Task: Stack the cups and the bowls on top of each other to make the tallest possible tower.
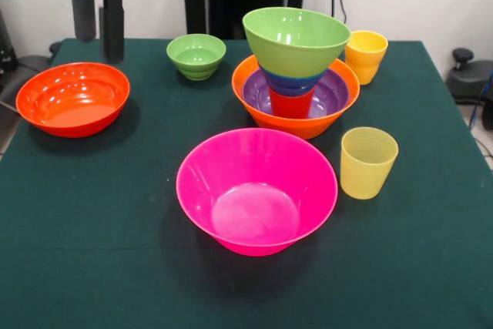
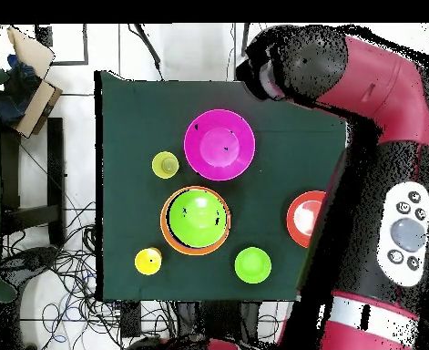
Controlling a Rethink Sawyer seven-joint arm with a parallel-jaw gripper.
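The tower stands at centre right. Its base is the large orange bowl [image 1: 254, 105]. The shallow purple bowl [image 1: 333, 96] lies in it, then the red-orange cup [image 1: 291, 104], the small blue bowl [image 1: 293, 82] and the medium green bowl [image 1: 296, 40] on top. From overhead the green bowl [image 2: 198, 217] hides most of the rest. The large pink bowl [image 1: 256, 190] [image 2: 219, 144] sits in front. A paler yellow cup [image 1: 368, 162] [image 2: 165, 165] and a yellow cup [image 1: 365, 55] [image 2: 148, 261] stand upright. My gripper [image 1: 98, 45] hangs open and empty high above the table's front edge.
A small green bowl [image 1: 196, 55] [image 2: 252, 264] sits alone at the table's far side. The red-orange bowl [image 2: 304, 219] is partly under my arm [image 2: 382, 100] in the overhead view. The green tablecloth [image 1: 92, 252] covers the table.
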